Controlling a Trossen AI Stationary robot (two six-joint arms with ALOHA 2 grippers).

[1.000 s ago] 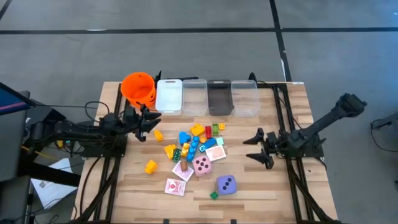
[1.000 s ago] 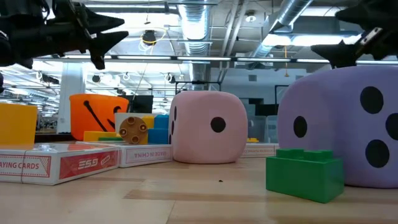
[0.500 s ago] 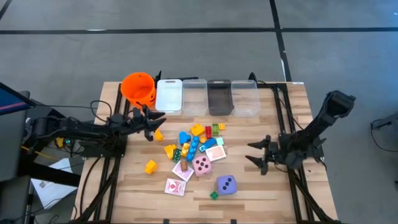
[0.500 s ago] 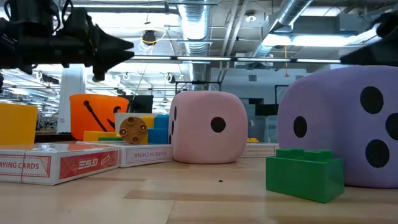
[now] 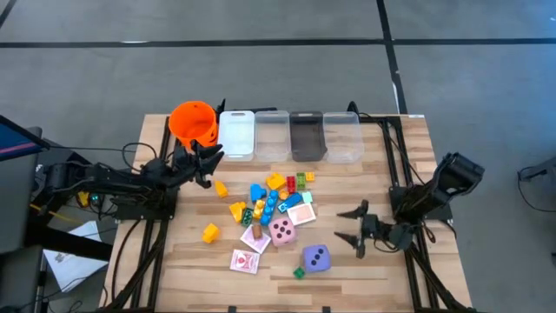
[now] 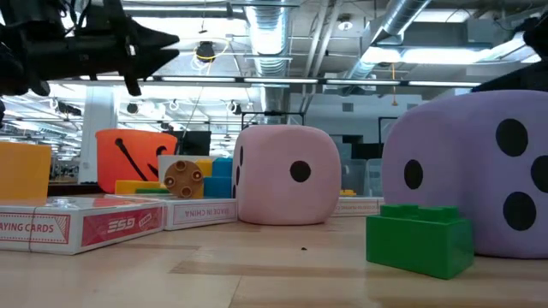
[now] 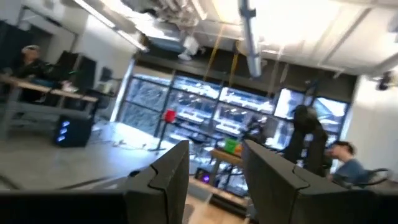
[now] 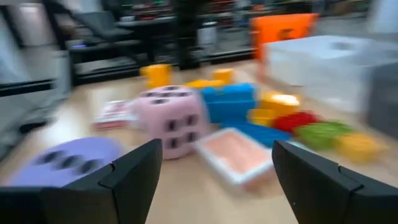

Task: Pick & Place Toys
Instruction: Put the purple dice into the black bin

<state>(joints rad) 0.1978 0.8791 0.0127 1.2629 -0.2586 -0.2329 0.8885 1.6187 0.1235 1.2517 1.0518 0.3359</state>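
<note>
Right gripper (image 5: 356, 228) had dropped lower and swung toward the front edge of the table since the earlier frame, its elbow folding back; left gripper (image 5: 208, 159) had pulled back toward the bucket (image 5: 193, 123) at the back-left.

Right jaws spread wide, nothing between them; the wrist view showed both fingers apart framing the toys. Left jaws partly apart, also holding nothing, up in the air near the bucket.

Toys sat in a heap mid-table: blocks (image 5: 268, 202) toward the back, pink die (image 5: 281, 229) just in front of them, cards (image 5: 245, 261) toward the front-left, purple die (image 5: 316, 257) nearest the front edge with a green block (image 5: 299, 273) beside it.

Key relation: the purple die lay just ahead of the right gripper, toward table centre and slightly nearer the front edge. Right arm was clearly nearer both dice. Left arm was nearer the lone yellow block (image 5: 221, 188). Dice are cubes, so no long axis to line up with.
</note>
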